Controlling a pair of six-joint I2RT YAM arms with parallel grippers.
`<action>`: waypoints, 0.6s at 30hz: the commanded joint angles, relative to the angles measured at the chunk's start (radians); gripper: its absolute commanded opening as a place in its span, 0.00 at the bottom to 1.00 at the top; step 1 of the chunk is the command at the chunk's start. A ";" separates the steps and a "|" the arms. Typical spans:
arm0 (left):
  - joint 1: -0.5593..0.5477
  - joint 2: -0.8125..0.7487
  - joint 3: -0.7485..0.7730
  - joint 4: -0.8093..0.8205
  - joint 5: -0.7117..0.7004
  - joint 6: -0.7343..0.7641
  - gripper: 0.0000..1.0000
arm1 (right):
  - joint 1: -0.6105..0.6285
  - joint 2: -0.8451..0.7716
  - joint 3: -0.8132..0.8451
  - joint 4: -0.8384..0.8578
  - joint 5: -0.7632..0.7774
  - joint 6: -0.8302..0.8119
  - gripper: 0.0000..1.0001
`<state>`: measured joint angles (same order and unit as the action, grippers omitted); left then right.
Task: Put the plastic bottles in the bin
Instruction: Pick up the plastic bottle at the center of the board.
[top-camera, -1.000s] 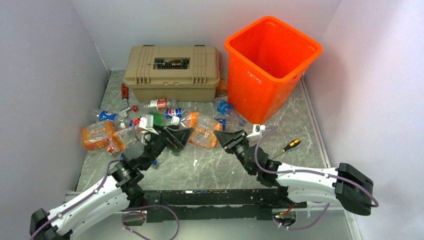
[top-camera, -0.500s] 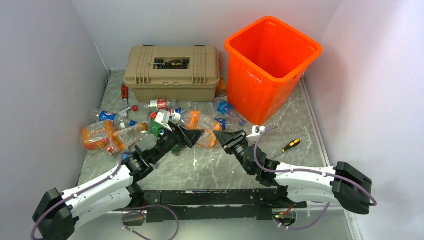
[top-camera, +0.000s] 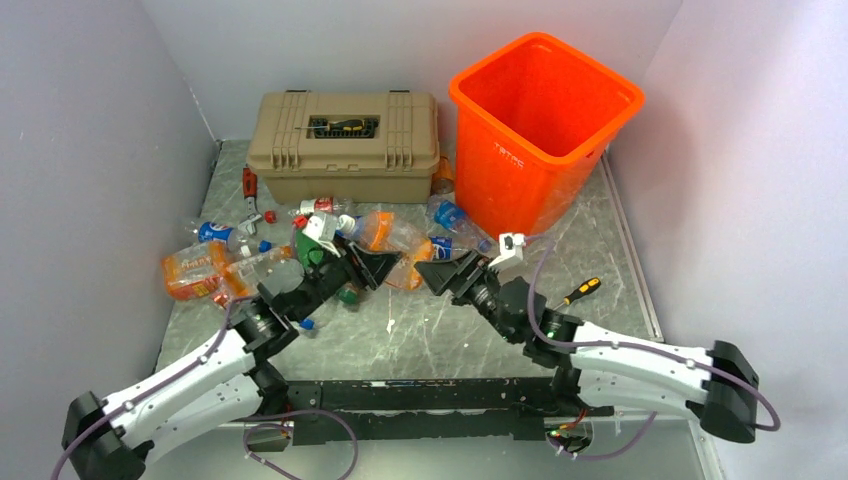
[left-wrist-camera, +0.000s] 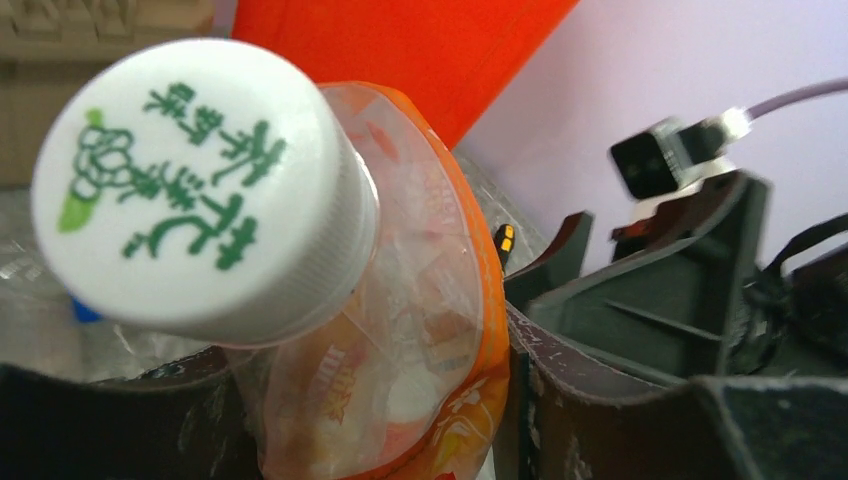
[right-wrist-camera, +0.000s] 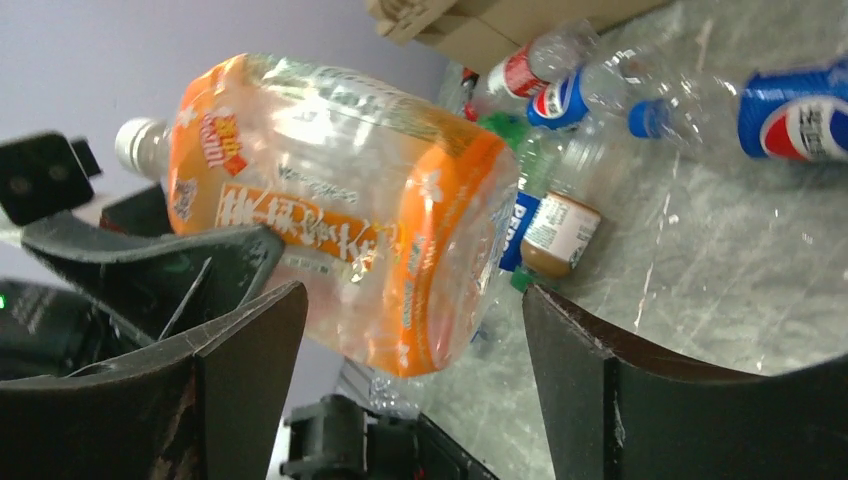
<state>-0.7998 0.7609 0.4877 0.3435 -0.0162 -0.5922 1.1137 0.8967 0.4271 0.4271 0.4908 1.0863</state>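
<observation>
Bright, even light from above fills the overhead view, leaving only faint soft shadows on the grey marbled tabletop (top-camera: 420, 340). The tall bright orange plastic bin (top-camera: 540, 130) throws a pinkish tint on the pale wall (top-camera: 720, 150) beside it. In the left wrist view the white ribbed cap with green lettering (left-wrist-camera: 200, 190) looms close and slightly soft, with the background blurred. In the right wrist view white glare streaks the clear crushed plastic bottle with an orange label (right-wrist-camera: 340, 200).

The bin (top-camera: 520, 170) is bright orange with small white lettering, upper right of the top view; left of it is a tan toolbox (top-camera: 345, 145). The orange-wrapped bottle (left-wrist-camera: 400, 330) is clear plastic, its cap (left-wrist-camera: 200, 190) white with green characters. The Pepsi bottle (right-wrist-camera: 795, 110) is labelled blue, red and white. The table (top-camera: 440, 330) is grey, veined white like marble. The screwdriver (top-camera: 583, 290) has a yellow and black handle
</observation>
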 joint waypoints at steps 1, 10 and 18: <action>0.004 -0.056 0.217 -0.270 0.027 0.201 0.00 | 0.003 -0.134 0.198 -0.405 -0.132 -0.363 0.84; 0.012 0.234 0.763 -0.954 0.905 0.656 0.00 | 0.003 -0.240 0.472 -0.665 -0.405 -0.775 0.84; 0.013 0.274 0.720 -1.001 1.090 0.830 0.00 | 0.003 -0.281 0.576 -0.594 -0.529 -0.855 0.82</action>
<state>-0.7895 1.0454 1.2232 -0.5945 0.9058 0.1242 1.1133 0.6277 0.9241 -0.1772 0.0532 0.3199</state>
